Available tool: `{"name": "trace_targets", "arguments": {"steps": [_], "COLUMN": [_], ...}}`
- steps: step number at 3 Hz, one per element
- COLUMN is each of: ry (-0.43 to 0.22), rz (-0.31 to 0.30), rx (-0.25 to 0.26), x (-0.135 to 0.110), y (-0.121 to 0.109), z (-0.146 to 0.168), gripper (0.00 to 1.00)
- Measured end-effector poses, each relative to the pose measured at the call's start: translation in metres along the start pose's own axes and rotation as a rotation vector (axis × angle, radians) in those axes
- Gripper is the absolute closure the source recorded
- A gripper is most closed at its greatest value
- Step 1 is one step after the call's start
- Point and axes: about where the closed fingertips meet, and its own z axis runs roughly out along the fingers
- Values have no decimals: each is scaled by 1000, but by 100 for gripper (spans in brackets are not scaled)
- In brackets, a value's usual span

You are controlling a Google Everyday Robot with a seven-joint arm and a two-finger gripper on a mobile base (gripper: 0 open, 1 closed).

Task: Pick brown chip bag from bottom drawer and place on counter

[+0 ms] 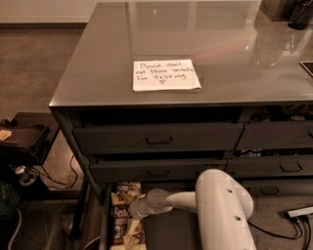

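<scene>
In the camera view, a big grey cabinet fills most of the picture. Its shiny grey tabletop has a white paper note lying flat on it, near the front edge, with handwriting on it. A dark thing stands at the far right corner of the tabletop, and I cannot tell what it is. Under the tabletop, on the left side, three dark grey drawers sit one under the other. The top drawer and the middle drawer each have a small handle, and a dark gap shows above each one. The bottom drawer is pulled out far, so we can see inside. The brown chip bag lies flat in the bottom drawer, by its left wall, and white letters starting with "Sea" show on it. Another brown bag lies just behind it, nearer the cabinet. The robot's white arm comes in from the bottom right and reaches left into the bottom drawer. The gripper is down at the brown chip bag, over its right edge. I cannot tell how far open the gripper is, or if it has hold of the bag. More drawers are on the right side of the cabinet. On the floor to the left are a black stand and some cables.
</scene>
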Motion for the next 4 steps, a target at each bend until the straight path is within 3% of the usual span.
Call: {"name": "trace_targets", "arguments": {"steps": [1,2,3,4], "ry": [129,188,179,107], "rz": [-9,56,117,176], "rx": [-29,-36,-39,-21], "x": [13,17,10,2], "y": [3,7,21,39], "z": [5,-5,-28,-58], "gripper": [19,43,66,89]}}
